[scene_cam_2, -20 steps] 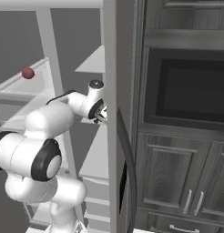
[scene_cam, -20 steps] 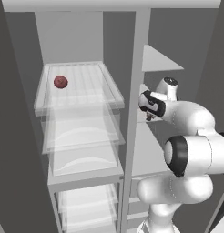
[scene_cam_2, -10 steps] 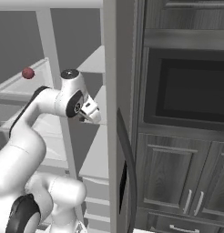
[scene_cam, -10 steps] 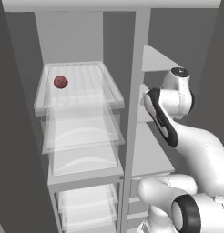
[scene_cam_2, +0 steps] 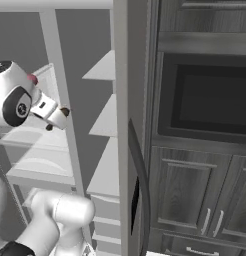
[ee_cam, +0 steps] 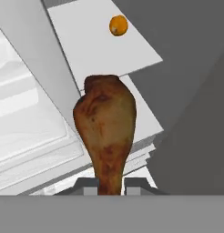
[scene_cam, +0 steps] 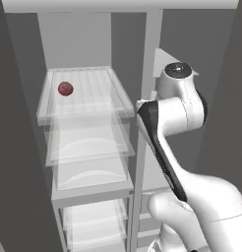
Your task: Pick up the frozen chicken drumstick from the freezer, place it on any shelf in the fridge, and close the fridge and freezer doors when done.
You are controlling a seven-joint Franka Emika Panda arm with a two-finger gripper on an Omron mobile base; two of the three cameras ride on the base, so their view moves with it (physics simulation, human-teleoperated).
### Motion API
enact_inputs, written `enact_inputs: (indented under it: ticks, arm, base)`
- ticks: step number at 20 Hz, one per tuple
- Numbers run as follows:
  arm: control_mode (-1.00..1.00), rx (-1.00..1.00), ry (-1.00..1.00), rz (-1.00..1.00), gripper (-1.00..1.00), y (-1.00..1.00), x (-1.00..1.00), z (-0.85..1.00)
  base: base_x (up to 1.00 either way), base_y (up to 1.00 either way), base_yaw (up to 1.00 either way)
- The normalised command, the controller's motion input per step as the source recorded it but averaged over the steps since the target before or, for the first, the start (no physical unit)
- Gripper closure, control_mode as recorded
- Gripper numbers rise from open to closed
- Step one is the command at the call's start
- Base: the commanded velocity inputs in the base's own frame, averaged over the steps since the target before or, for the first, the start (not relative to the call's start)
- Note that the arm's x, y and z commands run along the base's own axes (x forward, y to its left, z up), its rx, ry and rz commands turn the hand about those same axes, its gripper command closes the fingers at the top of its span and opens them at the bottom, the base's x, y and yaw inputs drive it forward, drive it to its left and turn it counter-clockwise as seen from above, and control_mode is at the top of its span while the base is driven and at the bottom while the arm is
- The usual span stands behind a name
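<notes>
The frozen chicken drumstick [ee_cam: 107, 132] is a lumpy brown piece that stands upright in the hand view, its narrow end pinched between my gripper [ee_cam: 110, 188] tips. In the right base view my gripper [scene_cam_2: 58, 118] is shut on the drumstick [scene_cam_2: 65, 111] in front of the upright divider [scene_cam_2: 62, 115] between the two compartments. The freezer's grey shelves [scene_cam_2: 106, 125] lie just to its right. The fridge's clear ribbed shelf [scene_cam: 88, 96] carries a dark-red ball [scene_cam: 65, 88]. In the left base view my own forearm hides the hand.
A small orange thing [ee_cam: 118, 25] lies on a grey freezer shelf [ee_cam: 98, 50]. The freezer door [scene_cam_2: 126, 150] stands open, edge-on, with its dark curved handle [scene_cam_2: 140, 180]. Dark cabinets and a built-in oven [scene_cam_2: 210, 105] are to the right. Clear fridge shelves [scene_cam: 91, 142] stack below the top one.
The arm has swung upward and the hand has moved out of the freezer toward the divider, still holding the drumstick. The red ball has not moved.
</notes>
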Motion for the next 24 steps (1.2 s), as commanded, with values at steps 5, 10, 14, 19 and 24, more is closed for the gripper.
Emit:
enact_inputs:
  ticks: [5, 10, 14, 19, 24]
  arm:
    - [-1.0, -0.25, -0.15, 0.2, 1.0, 1.0, -0.39, 0.67]
    - [-1.0, -0.25, -0.12, 0.15, 1.0, 1.0, 0.26, 0.44]
    - [-1.0, -0.27, -0.01, 0.01, 1.0, 0.91, 0.71, 0.02]
    - [-1.0, -0.11, 0.03, 0.0, 1.0, 0.48, 0.54, -0.3]
    - [-1.0, 0.01, 0.0, 0.0, 1.0, 0.07, 0.55, -0.02]
  base:
    - [0.0, 0.0, 0.0]
    - [0.0, 0.0, 0.0]
    - [0.0, 0.0, 0.0]
    - [0.0, 0.0, 0.0]
    - [0.0, 0.0, 0.0]
